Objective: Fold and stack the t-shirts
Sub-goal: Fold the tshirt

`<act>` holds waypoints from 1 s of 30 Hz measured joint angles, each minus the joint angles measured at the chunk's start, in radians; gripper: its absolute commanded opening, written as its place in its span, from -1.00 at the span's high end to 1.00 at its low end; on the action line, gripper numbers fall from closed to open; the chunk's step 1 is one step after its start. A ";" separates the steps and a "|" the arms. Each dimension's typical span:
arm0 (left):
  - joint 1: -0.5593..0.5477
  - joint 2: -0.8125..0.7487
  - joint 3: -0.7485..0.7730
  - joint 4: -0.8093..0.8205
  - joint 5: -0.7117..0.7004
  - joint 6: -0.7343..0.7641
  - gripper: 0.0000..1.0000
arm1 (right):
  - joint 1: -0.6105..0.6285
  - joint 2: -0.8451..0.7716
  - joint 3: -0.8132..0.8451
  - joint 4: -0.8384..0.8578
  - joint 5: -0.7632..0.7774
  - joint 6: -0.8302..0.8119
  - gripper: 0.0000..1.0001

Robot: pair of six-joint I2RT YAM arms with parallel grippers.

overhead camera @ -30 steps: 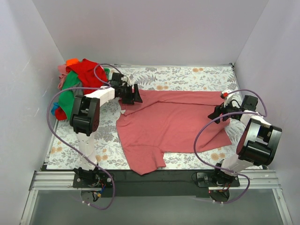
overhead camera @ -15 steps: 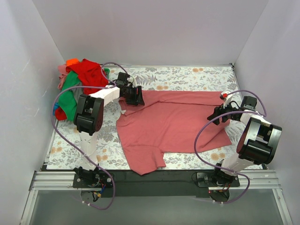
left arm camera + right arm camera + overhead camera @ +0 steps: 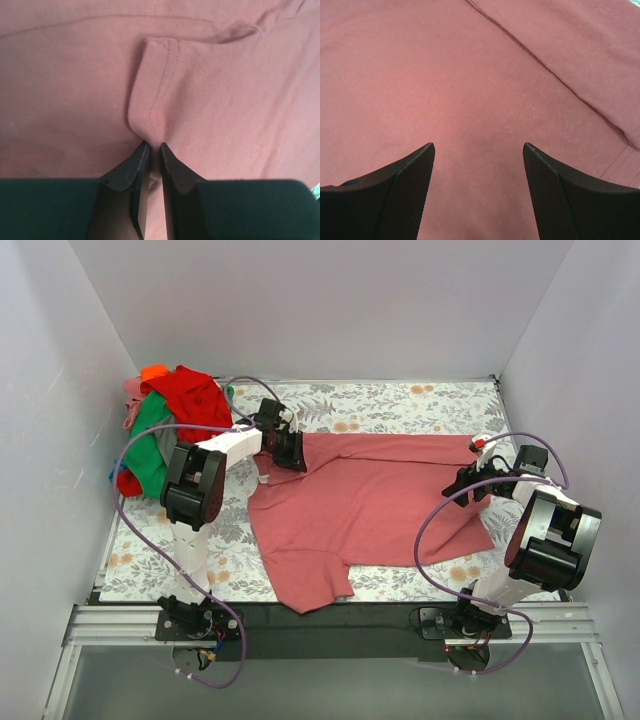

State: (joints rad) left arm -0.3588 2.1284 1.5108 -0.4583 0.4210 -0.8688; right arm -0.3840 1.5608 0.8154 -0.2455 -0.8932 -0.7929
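Pile of tees (image 3: pixel 165 428): red, green and orange, heaped well off to the left of the left jaws. Not touched; it lies as it did a second ago.

Left gripper (image 3: pixel 152 146): a second ago it stood wide open just short of the cloth. It has since moved in onto the far left edge and clamped. The jaws are now clenched to a thin slit, with a raised ridge of pink cloth pinched between the tips. A line of stitching runs along that ridge, straight out ahead of the jaws.

Salmon-pink tee (image 3: pixel 370 502): spread mostly flat on the floral table cover (image 3: pixel 400 400), between the two grippers. One lobe trails toward the near edge. The outline looks unchanged over the last second, so nothing is lifted yet.

Right gripper (image 3: pixel 479 146): released, jaws wide apart, smooth cloth showing between them. A seam runs diagonally ahead and to the right of the jaws. Held the same pose through the second. Whether the tips touch the cloth, cannot tell.

Meaning for task: the left side looks to have its grasp and the right side has none. The first fold is likely waiting on the right jaws closing before both ends can be carried over.

Risk: the left pinch looks shallow, so a quick pull may slip it.
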 measured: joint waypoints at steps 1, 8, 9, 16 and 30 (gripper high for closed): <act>-0.004 -0.001 -0.003 0.000 -0.002 0.000 0.76 | 0.000 0.000 0.000 0.000 0.000 0.000 -0.54; -0.042 -0.034 -0.047 -0.001 -0.018 0.001 0.77 | 0.000 0.000 0.000 0.000 0.000 0.000 -0.53; -0.048 -0.039 -0.055 0.000 -0.020 0.001 0.77 | 0.000 0.000 0.000 0.000 0.000 0.000 -0.53; -0.075 -0.085 -0.119 0.017 -0.037 -0.001 0.57 | 0.000 0.000 0.000 0.000 0.000 0.000 -0.53; -0.090 -0.169 -0.163 0.026 -0.111 -0.002 0.74 | 0.000 0.000 0.000 -0.013 0.000 0.000 -0.53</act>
State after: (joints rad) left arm -0.4484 1.9591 1.3479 -0.4324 0.3096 -0.8707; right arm -0.3840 1.5608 0.8158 -0.2588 -0.8932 -0.7929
